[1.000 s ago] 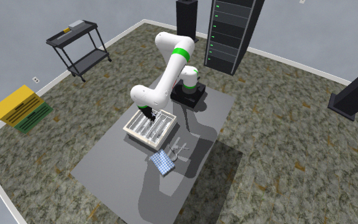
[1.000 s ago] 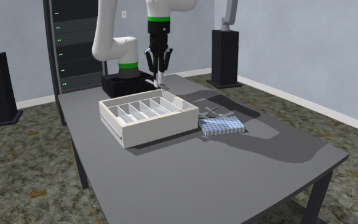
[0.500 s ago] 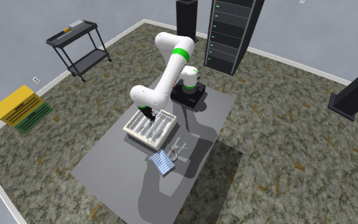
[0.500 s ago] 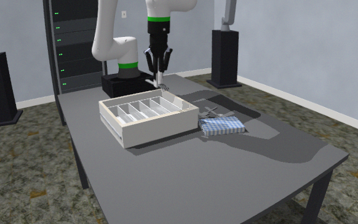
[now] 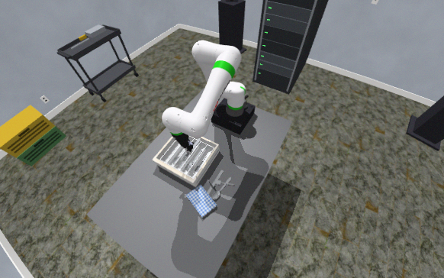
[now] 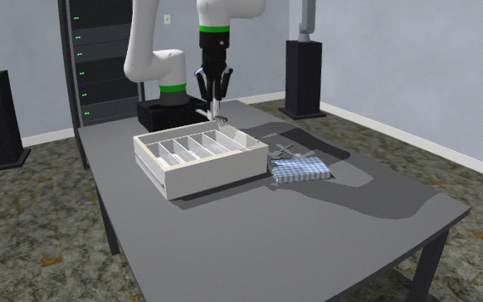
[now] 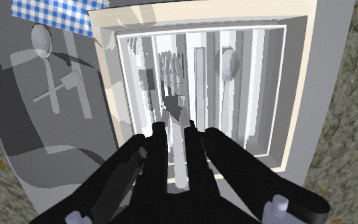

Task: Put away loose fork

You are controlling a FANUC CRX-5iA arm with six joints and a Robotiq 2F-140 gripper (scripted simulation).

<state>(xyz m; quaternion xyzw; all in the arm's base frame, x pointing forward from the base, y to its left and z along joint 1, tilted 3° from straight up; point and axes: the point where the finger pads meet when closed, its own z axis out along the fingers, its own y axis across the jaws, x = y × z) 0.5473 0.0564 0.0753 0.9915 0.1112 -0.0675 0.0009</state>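
Observation:
My gripper (image 7: 175,117) is shut on the loose fork (image 7: 177,145) and holds it by the handle. It also shows in the exterior view (image 6: 213,96) and the top view (image 5: 188,146). The fork's tines (image 6: 221,120) hang just above the far end of the cream cutlery tray (image 6: 199,155), clear of the slots. In the wrist view the held fork lies along the slot with the other forks (image 7: 169,65), its tines pointing the same way as theirs. A spoon (image 7: 229,62) lies in a slot to the right.
A blue checked cloth (image 6: 300,169) lies on the table right of the tray, with a loose spoon and other utensils (image 6: 286,151) behind it. The robot base (image 6: 168,112) stands behind the tray. The tray (image 5: 189,158) has several dividers.

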